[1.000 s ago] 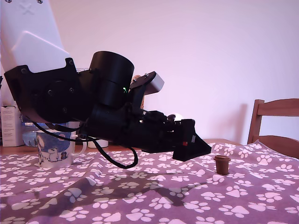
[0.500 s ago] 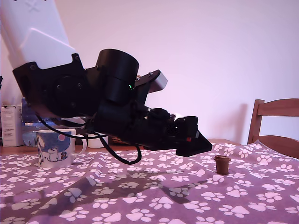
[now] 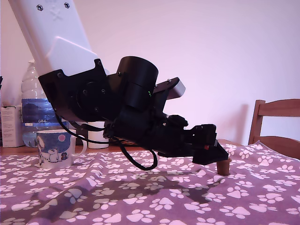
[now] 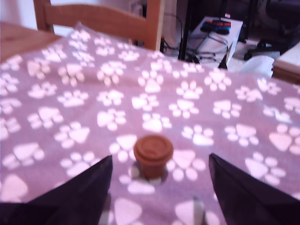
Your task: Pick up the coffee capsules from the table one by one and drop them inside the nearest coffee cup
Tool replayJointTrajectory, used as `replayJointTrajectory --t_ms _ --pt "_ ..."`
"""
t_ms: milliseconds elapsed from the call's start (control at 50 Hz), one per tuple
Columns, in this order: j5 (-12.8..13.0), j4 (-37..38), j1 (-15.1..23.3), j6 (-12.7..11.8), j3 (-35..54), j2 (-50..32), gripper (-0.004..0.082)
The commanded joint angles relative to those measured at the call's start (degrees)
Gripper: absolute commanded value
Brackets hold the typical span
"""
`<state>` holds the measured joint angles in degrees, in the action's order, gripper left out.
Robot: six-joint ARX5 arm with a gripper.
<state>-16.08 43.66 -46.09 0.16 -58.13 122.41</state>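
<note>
The capsule (image 4: 153, 156) is small, brown and tapered, standing upright on the worktop (image 3: 140, 197) with its wider flat rim on top. It sits just ahead of the tool (image 4: 157, 187), centred on the gap between the two dark fingers (image 4: 79, 192), which stand wide apart with nothing held. In the exterior view the tool's (image 3: 216, 155) tip hangs low over the cloth and covers the capsule's (image 3: 224, 167) upper part; whether they touch cannot be told.

The mug (image 3: 55, 149) stands well behind the tool, at the exterior view's left, white with a blue cartoon print and a pink dot, handle toward the arm. Behind it are a water bottle (image 3: 33, 112) and a white box (image 3: 10, 125). Beyond the capsule, past the worktop's far edge, stands a wooden chair (image 3: 276, 126). Nothing lies between the tool and the capsule.
</note>
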Motion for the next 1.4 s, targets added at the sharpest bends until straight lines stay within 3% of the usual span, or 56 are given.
replayJointTrajectory --t_ms 0,1000,1380 --pt "0.1 -0.2 -0.2 -0.2 -1.3 1.7 0.0589" --pt "0.0 -15.3 -1.2 -1.7 -15.9 9.4 0.0589" --pt "0.0 -15.8 -1.4 -1.7 -16.0 9.6 0.0584"
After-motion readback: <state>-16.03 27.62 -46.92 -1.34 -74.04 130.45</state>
